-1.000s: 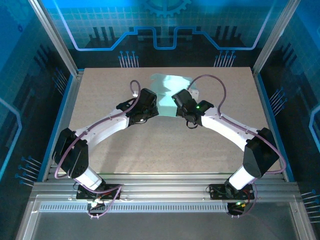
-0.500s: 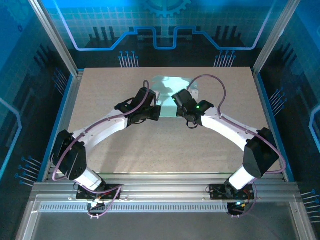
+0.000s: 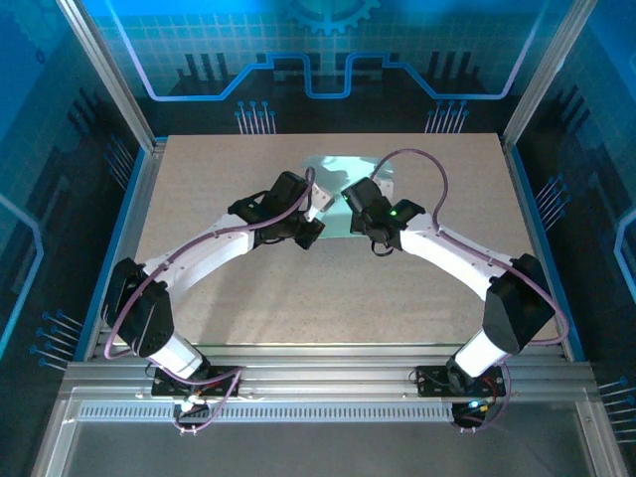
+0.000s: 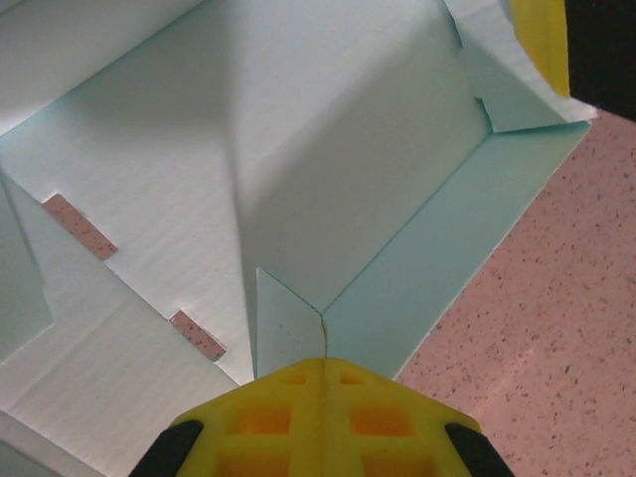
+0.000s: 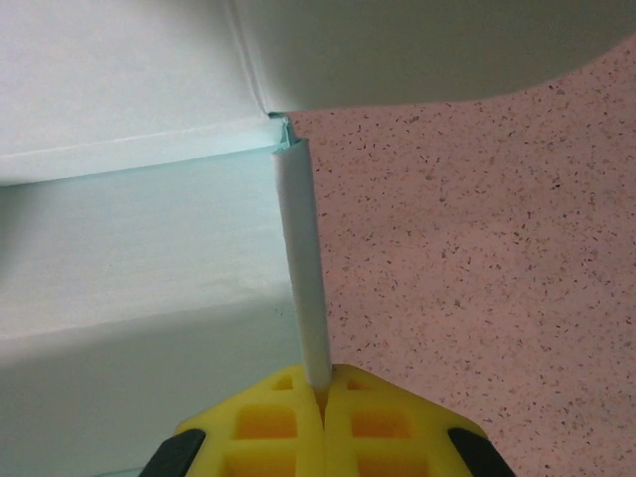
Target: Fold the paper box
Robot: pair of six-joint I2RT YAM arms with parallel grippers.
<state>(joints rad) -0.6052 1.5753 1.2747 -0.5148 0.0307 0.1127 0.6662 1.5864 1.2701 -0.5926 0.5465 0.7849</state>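
The paper box (image 3: pixel 348 169), pale mint-blue and partly folded, lies at the back middle of the table, held between both grippers. My left gripper (image 3: pixel 316 202) is shut on a raised corner of the paper box (image 4: pixel 328 149); in the left wrist view the card edge runs into the seam of my yellow fingers (image 4: pixel 288 397). My right gripper (image 3: pixel 350 195) is shut on an upright side wall (image 5: pixel 301 268), seen edge-on, with the box floor (image 5: pixel 129 248) to its left. The right gripper's yellow finger (image 4: pixel 542 40) shows at the box's far corner.
The speckled tan table (image 3: pixel 328 288) stretches in front of and beside the box, bounded by aluminium rails (image 3: pixel 298 363) and blue enclosure walls. Two small slots (image 4: pixel 79 227) are cut in the box's flat panel. Purple cables (image 3: pixel 417 159) arch over the arms.
My left gripper has swung right and toward the front, lifting the box's left side, so the sheet looks narrower from above. The right gripper has stayed in place.
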